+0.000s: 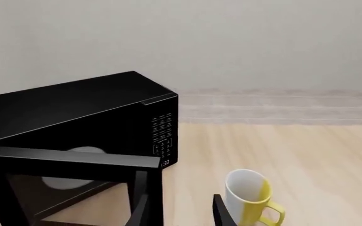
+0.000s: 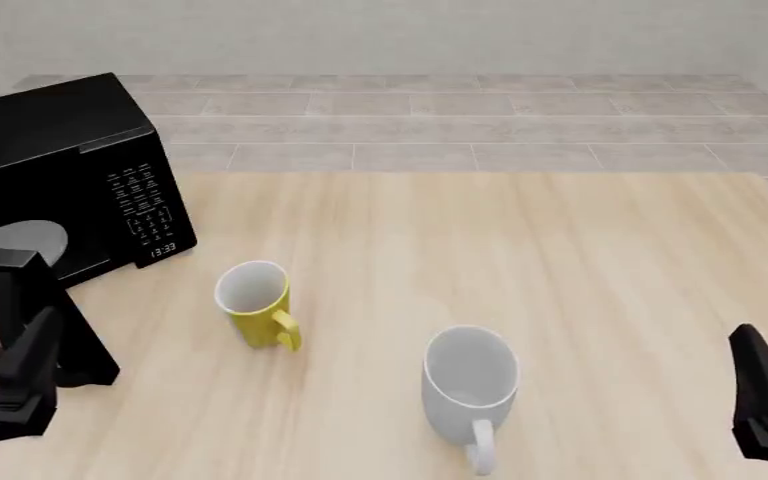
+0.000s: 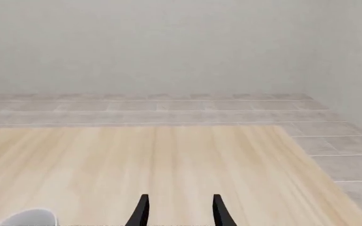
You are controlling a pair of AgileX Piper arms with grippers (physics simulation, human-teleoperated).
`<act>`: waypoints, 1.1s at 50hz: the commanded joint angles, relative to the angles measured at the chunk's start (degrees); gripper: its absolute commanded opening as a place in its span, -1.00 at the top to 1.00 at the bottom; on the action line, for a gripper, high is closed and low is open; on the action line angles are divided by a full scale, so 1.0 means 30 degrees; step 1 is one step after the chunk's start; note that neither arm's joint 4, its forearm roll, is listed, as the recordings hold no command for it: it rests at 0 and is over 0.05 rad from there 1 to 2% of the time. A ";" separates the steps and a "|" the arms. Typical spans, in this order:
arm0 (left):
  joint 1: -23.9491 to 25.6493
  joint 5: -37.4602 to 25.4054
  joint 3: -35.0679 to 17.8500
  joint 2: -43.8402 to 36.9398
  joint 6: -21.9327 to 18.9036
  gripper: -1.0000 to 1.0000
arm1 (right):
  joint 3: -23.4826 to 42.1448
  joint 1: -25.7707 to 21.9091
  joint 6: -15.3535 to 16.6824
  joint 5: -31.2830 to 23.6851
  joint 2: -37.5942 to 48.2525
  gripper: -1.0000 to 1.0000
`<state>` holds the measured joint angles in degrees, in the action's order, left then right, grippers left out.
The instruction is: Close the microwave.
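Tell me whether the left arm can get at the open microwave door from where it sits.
Probably yes. The left gripper sits right beside the swung-open door of the microwave, nothing between them; the yellow mug stands off to the side.

Both grippers: left gripper [image 2: 17, 375], right gripper [image 3: 178, 210] matte black, slim tapered jaws, angular housings.

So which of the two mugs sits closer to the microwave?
The yellow mug, just right of the microwave; the white mug lies farther right and nearer the camera.
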<state>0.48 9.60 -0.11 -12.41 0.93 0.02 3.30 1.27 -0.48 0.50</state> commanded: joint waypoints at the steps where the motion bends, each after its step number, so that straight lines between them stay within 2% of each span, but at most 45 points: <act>1: -0.0912 0.2323 0.0017 -0.2637 -0.0382 -1.00 | -0.0006 -0.0063 0.0147 -0.0103 0.0010 -1.00; 2: -0.1178 0.2446 0.0035 -0.2704 -0.0361 -1.00 | -0.0005 -0.0063 0.0168 -0.0073 0.0028 -1.00; 6: -0.1439 0.5074 0.0023 -0.6297 0.0074 -1.00 | -0.0005 -0.0053 0.0133 -0.0022 -0.0006 -1.00; 7: -0.1439 0.5213 0.0024 -0.6435 0.0074 -1.00 | -0.0005 -0.0053 0.0133 -0.0022 -0.0006 -1.00; 10: -0.1788 0.5609 0.0026 -0.6760 -0.0336 -1.00 | -0.0005 -0.0009 0.0161 0.0028 0.0010 -1.00; 11: -0.2727 0.6357 0.0027 -0.7701 -0.1058 -1.00 | -0.0005 0.0014 0.0133 0.0028 0.0059 -1.00; 14: -0.2269 0.7168 0.0031 -0.8672 -0.0543 -1.00 | -0.0006 0.0037 0.0150 0.0041 0.0116 -1.00; 23: -0.2397 0.8823 0.0033 -1.0641 -0.0598 -1.00 | -0.0006 -0.0625 0.0458 -0.0088 0.0070 -1.00; 27: -0.2382 1.0110 0.0032 -1.2306 -0.0575 -1.00 | -0.0005 -0.0884 0.0417 -0.0144 -0.0043 -1.00; 36: -0.2364 1.1179 0.0034 -1.3416 -0.0749 -1.00 | -0.0006 -0.0911 0.0556 -0.0185 -0.0053 -1.00; 45: -0.2394 1.4686 0.0035 -1.7413 -0.0889 -1.00 | -0.0006 -0.1059 0.0668 -0.0169 -0.0069 -1.00; 50: -0.2507 1.7557 0.0034 -2.0601 -0.1032 -1.00 | -0.0006 -0.1017 0.0548 -0.0105 -0.0016 -1.00; 53: -0.2509 1.8385 0.0030 -2.1386 -0.1187 -1.00 | -0.0006 -0.1213 0.0535 -0.0164 -0.0019 -1.00; 55: -0.2736 1.9929 0.0036 -2.3058 -0.1602 -1.00 | -0.0007 -0.1158 0.0582 -0.0162 -0.0040 -1.00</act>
<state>-7.16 57.14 0.00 -67.35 -2.11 0.01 0.25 2.94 -0.90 0.38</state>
